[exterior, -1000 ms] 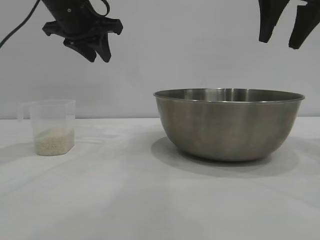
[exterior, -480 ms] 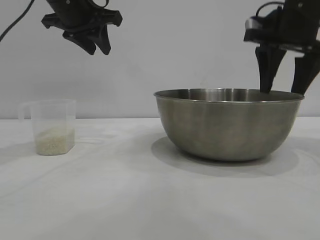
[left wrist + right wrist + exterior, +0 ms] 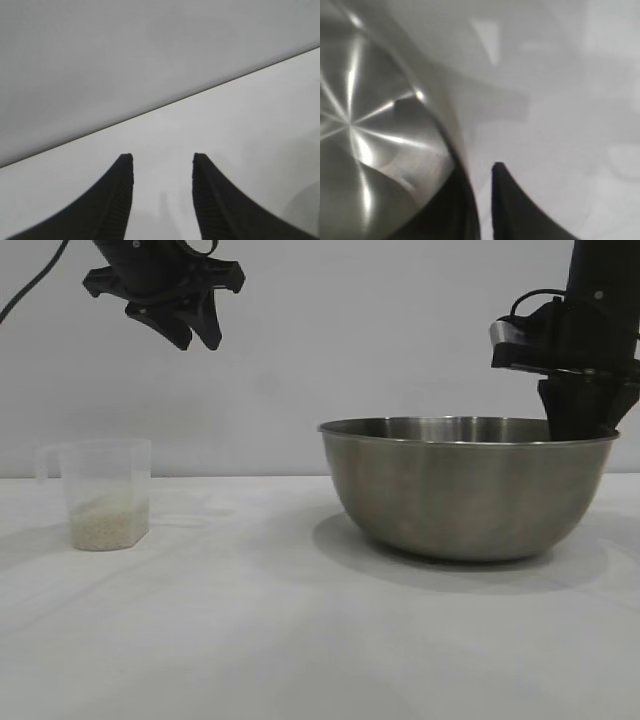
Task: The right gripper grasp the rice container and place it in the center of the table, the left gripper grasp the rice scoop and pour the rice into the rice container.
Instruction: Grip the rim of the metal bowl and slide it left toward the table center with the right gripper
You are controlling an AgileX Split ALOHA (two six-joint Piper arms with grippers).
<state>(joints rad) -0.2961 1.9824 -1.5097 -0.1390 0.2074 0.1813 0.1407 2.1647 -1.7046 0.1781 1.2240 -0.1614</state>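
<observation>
Meanwhile, the right gripper (image 3: 580,425) straddled the steel bowl's (image 3: 467,490) rim at 3 o'clock, one finger inside, one outside, closed on it. At 9 o'clock on the white table (image 3: 250,640) stood the clear scoop (image 3: 100,495) holding rice (image 3: 105,525), with the left gripper (image 3: 185,330) high above at 11 o'clock, fingers apart.

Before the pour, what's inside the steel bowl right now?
The rice container shows bare steel, with one finger of the right pincer inside its rim; the part under that finger is hidden. The rice sits in the rice scoop.
</observation>
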